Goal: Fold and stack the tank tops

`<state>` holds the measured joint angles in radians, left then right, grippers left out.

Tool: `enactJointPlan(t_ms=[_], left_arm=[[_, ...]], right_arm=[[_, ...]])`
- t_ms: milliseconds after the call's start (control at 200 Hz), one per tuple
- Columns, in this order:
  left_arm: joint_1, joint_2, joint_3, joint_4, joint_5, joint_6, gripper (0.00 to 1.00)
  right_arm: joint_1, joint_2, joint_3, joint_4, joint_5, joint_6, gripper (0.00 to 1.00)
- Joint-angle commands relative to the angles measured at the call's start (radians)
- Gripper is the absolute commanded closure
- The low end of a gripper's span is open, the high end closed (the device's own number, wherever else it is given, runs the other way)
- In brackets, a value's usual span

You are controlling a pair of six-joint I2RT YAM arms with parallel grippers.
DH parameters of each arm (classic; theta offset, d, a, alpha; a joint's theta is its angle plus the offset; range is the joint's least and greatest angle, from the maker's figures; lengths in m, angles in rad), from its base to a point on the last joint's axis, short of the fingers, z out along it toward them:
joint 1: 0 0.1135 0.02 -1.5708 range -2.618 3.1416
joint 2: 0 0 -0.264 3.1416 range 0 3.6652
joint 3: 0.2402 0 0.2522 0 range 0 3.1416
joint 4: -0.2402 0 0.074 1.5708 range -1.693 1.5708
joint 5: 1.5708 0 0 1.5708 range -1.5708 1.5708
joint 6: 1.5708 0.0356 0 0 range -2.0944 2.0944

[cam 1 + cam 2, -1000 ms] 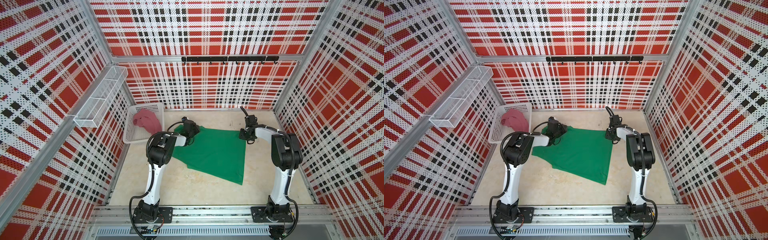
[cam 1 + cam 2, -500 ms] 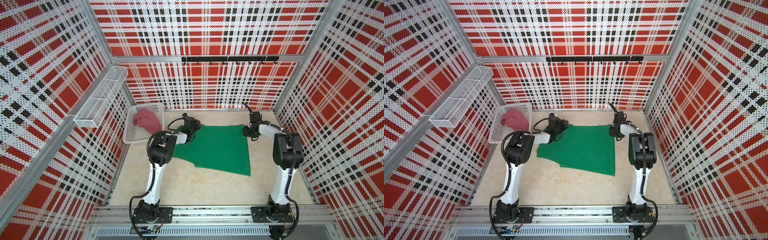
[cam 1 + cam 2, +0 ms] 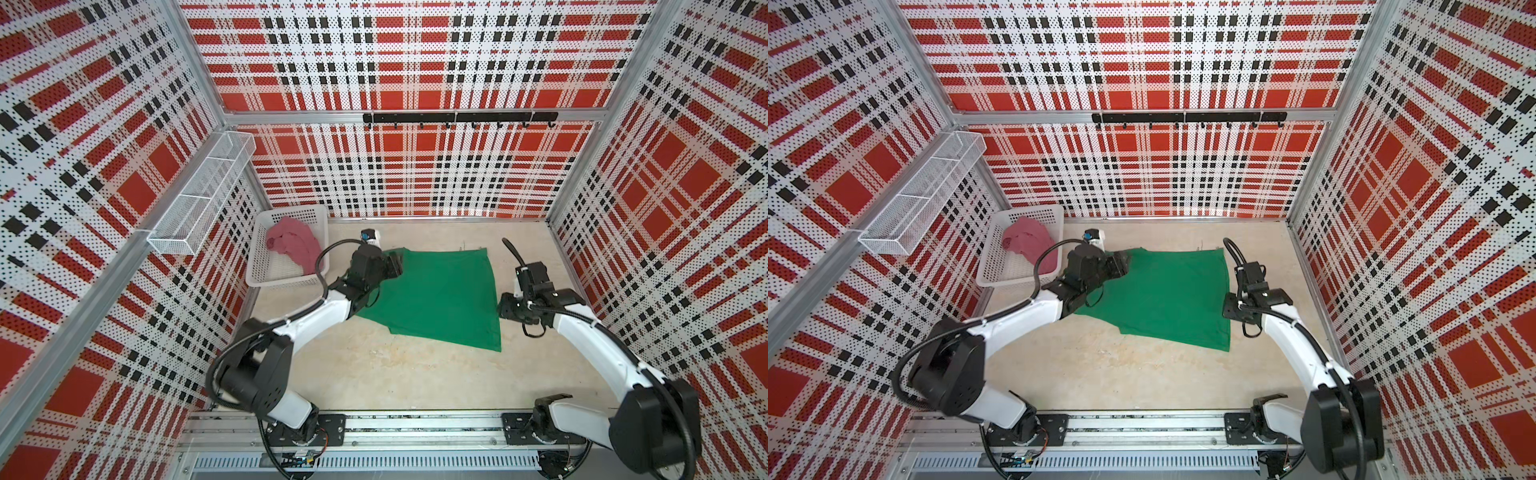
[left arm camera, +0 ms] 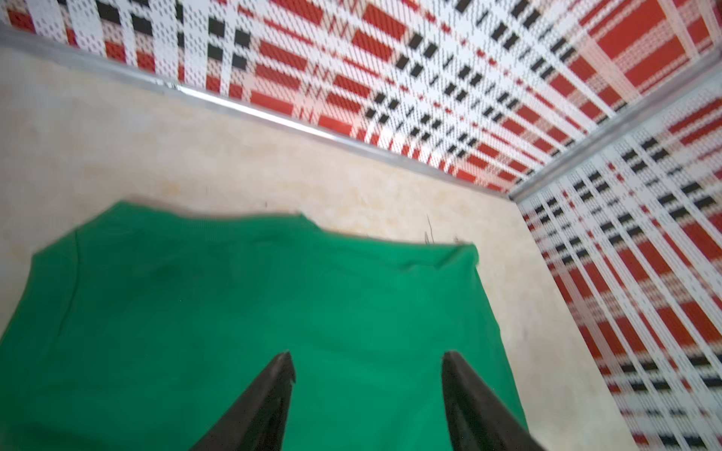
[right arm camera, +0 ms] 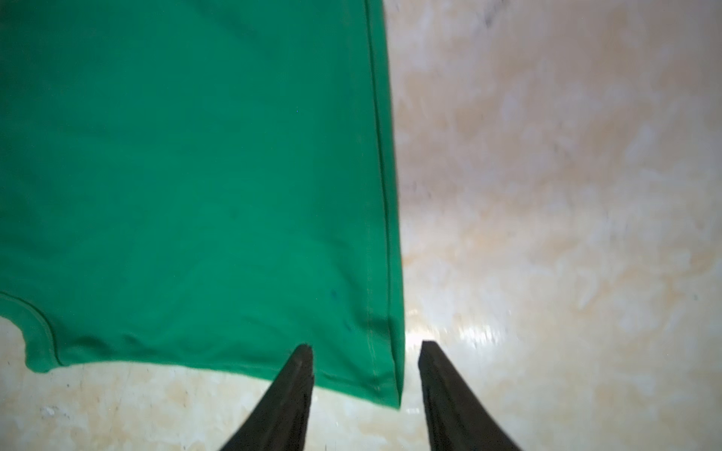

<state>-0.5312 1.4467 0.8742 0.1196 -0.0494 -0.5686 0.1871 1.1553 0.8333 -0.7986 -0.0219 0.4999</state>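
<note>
Both pincers are open and hold nothing. The left pincer (image 4: 368, 357) hangs over the green tank top (image 3: 440, 291), which lies flat on the worktop (image 3: 415, 374) in the middle of both top views. The right pincer (image 5: 366, 345) is by its corner. The pink tank top (image 3: 291, 245) sits bunched in the white basket (image 3: 278, 283), just left of the green one.

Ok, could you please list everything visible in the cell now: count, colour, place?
green tank top: 1, bright green, flat on the table
pink tank top: 1, dusty pink, crumpled in the basket
plastic basket: 1, white, table's far left corner
wire shelf: 1, white, left wall
hook rail: 1, black, back wall
table: 1, beige, cell floor
left gripper: 1, black, open above green tank top
right gripper: 1, black, open beside its right edge
</note>
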Motion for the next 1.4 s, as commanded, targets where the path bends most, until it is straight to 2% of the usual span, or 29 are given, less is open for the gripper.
enactJointPlan(t_ms=[0,110,220,291,371,531,1027,1398], left_arm=[[-0.009,-0.121,-0.164,-0.187,0.066,-0.062,0.42],[-0.026,-0.256,-0.317,-0.185,0.144,-0.192,0.48],[-0.061,-0.303,-0.423,-0.099,0.189,-0.321,0.49],[-0.074,-0.299,-0.471,-0.029,0.201,-0.396,0.47],[-0.081,-0.283,-0.495,0.012,0.192,-0.451,0.47],[-0.091,-0.236,-0.487,0.020,0.174,-0.477,0.45],[-0.115,-0.088,-0.518,0.170,0.168,-0.577,0.49],[-0.117,-0.020,-0.521,0.231,0.154,-0.600,0.68]], right_arm=[[0.005,-0.072,-0.036,-0.125,-0.044,0.046,0.57],[0.004,-0.091,-0.096,-0.122,-0.075,0.046,0.62],[0.004,-0.081,-0.152,-0.077,-0.119,0.084,0.66],[0.005,-0.084,-0.153,-0.054,-0.119,0.100,0.66],[0.003,-0.078,-0.164,-0.033,-0.105,0.106,0.60],[0.003,-0.054,-0.168,-0.012,-0.109,0.104,0.54],[0.005,-0.054,-0.196,0.025,-0.112,0.118,0.55],[0.024,-0.027,-0.266,0.142,-0.125,0.166,0.54]])
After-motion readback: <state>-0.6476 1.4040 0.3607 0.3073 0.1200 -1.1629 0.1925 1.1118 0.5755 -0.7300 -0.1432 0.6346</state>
